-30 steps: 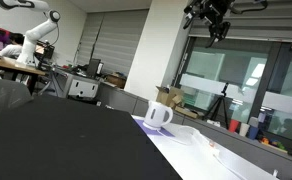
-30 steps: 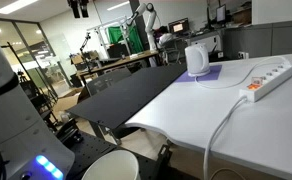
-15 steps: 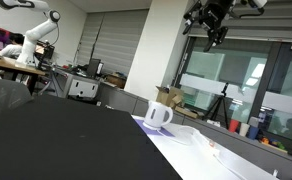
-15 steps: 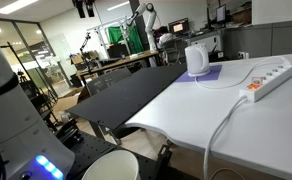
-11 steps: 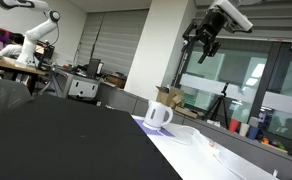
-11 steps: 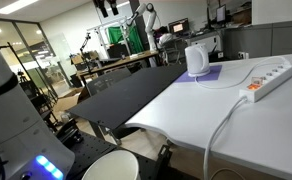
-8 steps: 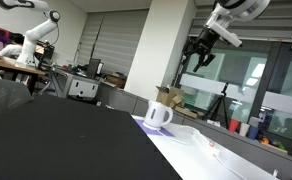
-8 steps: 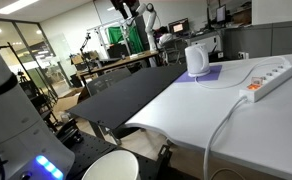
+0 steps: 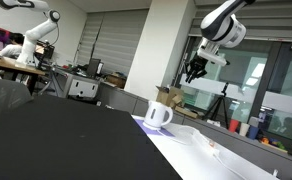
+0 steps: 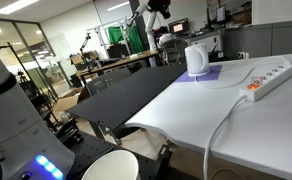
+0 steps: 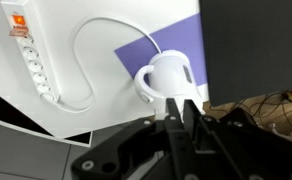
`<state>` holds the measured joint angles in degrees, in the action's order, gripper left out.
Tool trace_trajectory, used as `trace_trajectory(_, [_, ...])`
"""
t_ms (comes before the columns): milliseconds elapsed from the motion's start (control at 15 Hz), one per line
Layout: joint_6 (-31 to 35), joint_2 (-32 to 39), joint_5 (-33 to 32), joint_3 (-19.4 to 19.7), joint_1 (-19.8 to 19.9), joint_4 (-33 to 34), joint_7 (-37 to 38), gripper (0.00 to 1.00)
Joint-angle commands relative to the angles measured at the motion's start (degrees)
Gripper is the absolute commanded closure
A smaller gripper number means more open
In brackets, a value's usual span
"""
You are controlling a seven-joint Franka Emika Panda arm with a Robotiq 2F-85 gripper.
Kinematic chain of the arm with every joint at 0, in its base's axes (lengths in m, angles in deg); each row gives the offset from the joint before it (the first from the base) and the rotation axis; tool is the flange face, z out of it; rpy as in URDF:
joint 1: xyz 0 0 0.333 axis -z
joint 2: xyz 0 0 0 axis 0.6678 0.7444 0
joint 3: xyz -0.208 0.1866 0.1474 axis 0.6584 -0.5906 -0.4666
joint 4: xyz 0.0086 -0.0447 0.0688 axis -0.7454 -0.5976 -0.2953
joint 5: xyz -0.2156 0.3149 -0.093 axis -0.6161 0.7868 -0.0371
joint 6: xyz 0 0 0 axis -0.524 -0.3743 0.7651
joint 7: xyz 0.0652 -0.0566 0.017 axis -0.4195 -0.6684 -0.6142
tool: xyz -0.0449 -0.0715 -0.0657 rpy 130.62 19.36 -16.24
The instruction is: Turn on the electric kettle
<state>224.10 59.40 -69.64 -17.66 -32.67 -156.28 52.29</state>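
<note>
Your gripper (image 11: 185, 105), fingers drawn together and holding nothing, hangs in the air above the white surface (image 11: 121, 108). Below it the kettle (image 11: 171, 78) stands upright on a purple mat (image 11: 136, 58), untouched. Farther off, a cable (image 11: 74, 60) loops to a power strip (image 11: 31, 55) near the surface's edge.

The arm reaches high, pincer (image 9: 194, 71) pointing down, jaws together.
</note>
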Motion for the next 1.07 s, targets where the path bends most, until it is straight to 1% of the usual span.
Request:
trace_trajectory(0, [-3.90, 7.97, -4.25, 2.74, -0.06, 12.00, 6.39, 1.00])
trace_trajectory(67, [-0.90, 3.89, -1.87, 2.73, -0.97, 5.21, 1.97, 0.99])
trace_trajectory(200, [-1.98, 6.74, -2.24, 3.79, -0.93, 9.15, 2.74, 0.99])
trace_trajectory(267, [-2.09, 7.46, -2.35, 3.94, -0.94, 10.06, 2.93, 0.99])
trace_trajectory(867, [-2.15, 7.79, -2.69, 3.92, -1.06, 10.44, 3.50, 0.99])
trace_trajectory(1000, [-1.22, 10.66, -2.34, 4.28, -0.74, 12.51, 3.22, 1.00])
